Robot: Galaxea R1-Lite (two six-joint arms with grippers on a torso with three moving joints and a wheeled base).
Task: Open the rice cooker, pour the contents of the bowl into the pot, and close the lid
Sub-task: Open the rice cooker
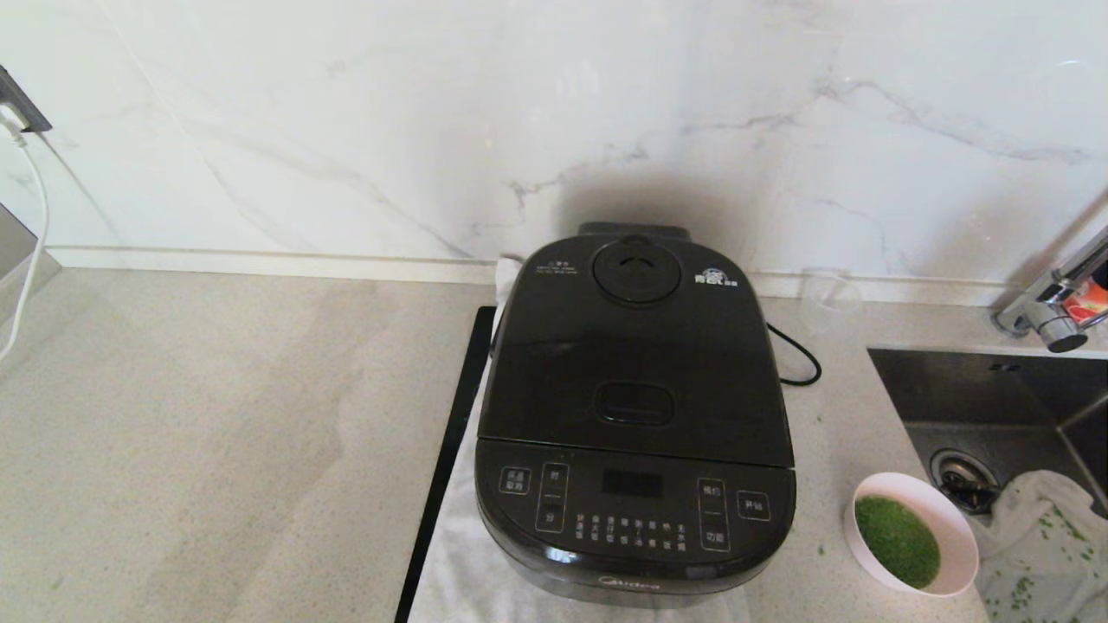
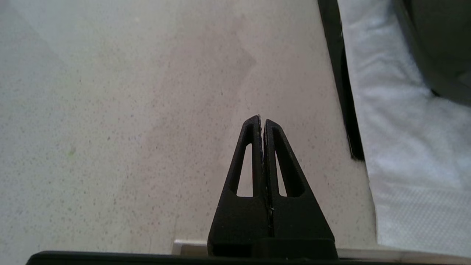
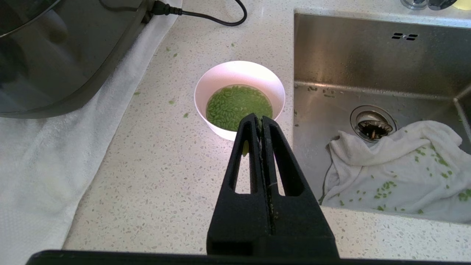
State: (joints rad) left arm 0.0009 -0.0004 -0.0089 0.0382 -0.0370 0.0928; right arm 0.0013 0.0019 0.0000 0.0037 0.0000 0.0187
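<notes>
One rice cooker (image 1: 634,415) sat on a white towel (image 1: 459,571) in the middle of the counter (image 1: 216,433), its lid (image 1: 636,346) shut flat, with one round steam vent (image 1: 636,271) near the back and one oblong latch button (image 1: 634,403) nearer the front panel. The pot inside could not be seen. One black cord (image 1: 796,355) curled out from the cooker's right side.

One bowl (image 1: 911,534) stood on the counter to the right of the cooker, apart from it and just beside the sink (image 1: 995,407). It held green bits (image 1: 897,540) that covered its bottom; a few loose green bits lay on the counter around it. One white cloth (image 1: 1043,554), dotted with more green bits, lay crumpled in the sink next to the drain (image 1: 956,472). One clear cup (image 1: 828,298) stood against the wall behind the cooker's right corner, and one tap (image 1: 1060,303) showed at the far right.

Neither arm showed in the head view. The left gripper (image 2: 262,120) hung over bare counter to the left of the towel, its two fingers pressed together and holding nothing. The right gripper (image 3: 259,118) hung above the counter close to the bowl, its two fingers also pressed together and empty.
</notes>
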